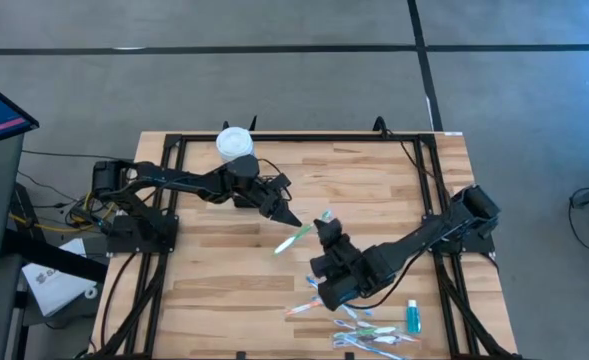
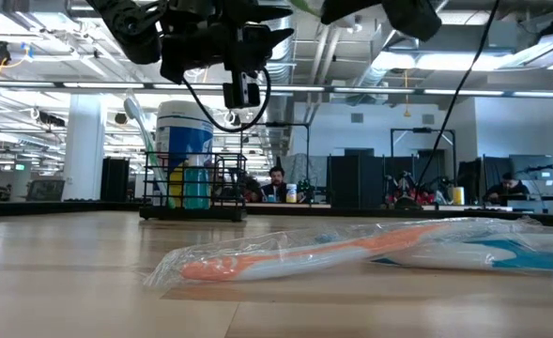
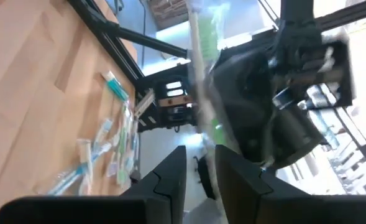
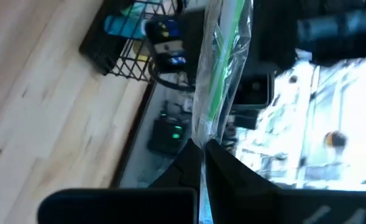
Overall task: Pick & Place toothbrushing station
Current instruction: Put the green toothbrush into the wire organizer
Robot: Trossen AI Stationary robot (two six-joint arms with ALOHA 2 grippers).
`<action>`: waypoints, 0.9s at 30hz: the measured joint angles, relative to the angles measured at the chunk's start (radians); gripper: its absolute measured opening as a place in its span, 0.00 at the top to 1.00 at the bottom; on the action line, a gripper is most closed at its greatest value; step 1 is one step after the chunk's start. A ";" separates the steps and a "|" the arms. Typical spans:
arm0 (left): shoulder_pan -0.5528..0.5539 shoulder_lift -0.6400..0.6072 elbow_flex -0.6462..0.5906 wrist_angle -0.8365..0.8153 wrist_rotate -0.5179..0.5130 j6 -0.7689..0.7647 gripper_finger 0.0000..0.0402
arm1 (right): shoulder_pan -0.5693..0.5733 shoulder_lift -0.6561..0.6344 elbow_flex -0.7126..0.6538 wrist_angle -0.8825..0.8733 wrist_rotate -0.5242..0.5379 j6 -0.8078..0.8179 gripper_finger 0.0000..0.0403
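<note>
A green toothbrush in a clear wrapper hangs in the air over the middle of the table, between my two grippers. My right gripper comes from the near right and is shut on it. My left gripper reaches in from the far left. Its fingers stand apart, and the wrapped toothbrush runs between them, close to one. The black wire toothbrushing station stands at the far left by the white blue-labelled tub. My right gripper pinches one end of the wrapped toothbrush between its two shut fingers. The fingers come roughly level from the table's near right. The toothbrush sticks out ahead of the fingertips, lifted clear of the table. My left gripper has the toothbrush between its fingers; I cannot tell whether a finger touches it.
Several wrapped toothbrushes lie scattered at the near right, one orange, with a small teal bottle beside them. A black frame runs round the table's edge. Bare wood lies at the near left.
</note>
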 joint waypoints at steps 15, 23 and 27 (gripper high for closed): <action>0.000 -0.001 0.000 0.023 0.121 -0.085 0.80 | 0.006 0.109 0.050 0.089 0.130 -0.150 1.00; 0.000 -0.001 0.000 0.022 0.121 -0.086 0.80 | 0.006 0.110 0.055 0.131 0.165 -0.209 1.00; 0.000 -0.001 0.000 0.021 0.121 -0.086 0.80 | 0.006 0.110 0.055 0.139 0.167 -0.220 1.00</action>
